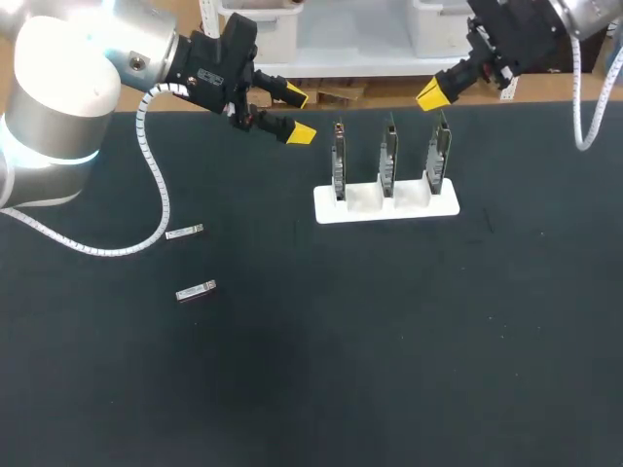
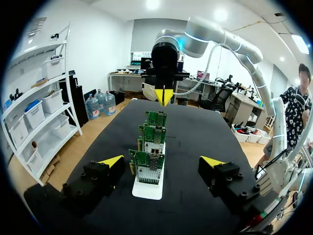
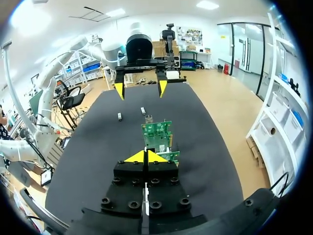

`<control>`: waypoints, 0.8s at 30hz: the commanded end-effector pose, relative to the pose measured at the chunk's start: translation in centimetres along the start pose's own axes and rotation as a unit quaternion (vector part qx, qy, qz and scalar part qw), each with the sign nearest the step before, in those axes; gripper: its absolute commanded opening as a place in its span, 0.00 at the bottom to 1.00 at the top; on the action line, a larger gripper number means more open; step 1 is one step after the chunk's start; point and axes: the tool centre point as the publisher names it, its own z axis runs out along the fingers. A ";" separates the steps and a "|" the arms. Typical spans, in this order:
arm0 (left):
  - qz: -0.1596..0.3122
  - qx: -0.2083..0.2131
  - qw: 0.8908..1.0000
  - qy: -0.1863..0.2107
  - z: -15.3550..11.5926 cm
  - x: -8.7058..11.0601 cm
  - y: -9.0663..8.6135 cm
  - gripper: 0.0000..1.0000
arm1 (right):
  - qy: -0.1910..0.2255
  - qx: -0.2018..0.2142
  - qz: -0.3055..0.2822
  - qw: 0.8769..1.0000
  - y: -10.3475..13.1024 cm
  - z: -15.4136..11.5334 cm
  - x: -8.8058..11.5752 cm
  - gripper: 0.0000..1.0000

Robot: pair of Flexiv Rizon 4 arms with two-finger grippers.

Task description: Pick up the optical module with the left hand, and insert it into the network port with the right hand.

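Silver optical module (image 1: 184,232) lies flat on the black worktop (image 1: 389,341), left side, with a second module (image 1: 196,290) near it, both untouched. Left gripper (image 1: 297,115) is open and empty, well apart from them. Right gripper (image 1: 433,93) is closed on nothing, above the network cards (image 1: 387,161) in the white holder (image 1: 386,206). Risks: the thin module skids when pinched, the second module gets nudged, or a tilted handover jams it at the port.

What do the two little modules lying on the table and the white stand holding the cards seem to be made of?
The farther module and the nearer module look like bare metal: silvery, glinting against the dark table. The white stand looks like matte plastic: evenly white, blocky, no glint. Both are guesses from looks.
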 end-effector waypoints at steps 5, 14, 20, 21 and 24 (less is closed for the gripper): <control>-0.002 0.000 1.000 0.004 0.1 -0.2 0.1 1.00 | 0.003 0.008 -0.002 1.000 0.1 0.0 -0.1 1.00; -0.002 0.000 1.000 0.004 0.1 -0.2 0.1 1.00 | 0.003 0.008 -0.002 1.000 0.1 0.0 -0.1 1.00; -0.002 0.000 1.000 0.004 0.1 -0.2 0.1 1.00 | 0.003 0.008 -0.002 1.000 0.1 0.0 -0.1 1.00; -0.002 0.000 1.000 0.004 0.1 -0.2 0.1 1.00 | 0.003 0.008 -0.002 1.000 0.1 0.0 -0.1 1.00; -0.007 -0.004 1.000 0.010 0.1 -0.2 0.2 1.00 | 0.003 0.008 -0.002 1.000 0.1 0.0 -0.1 1.00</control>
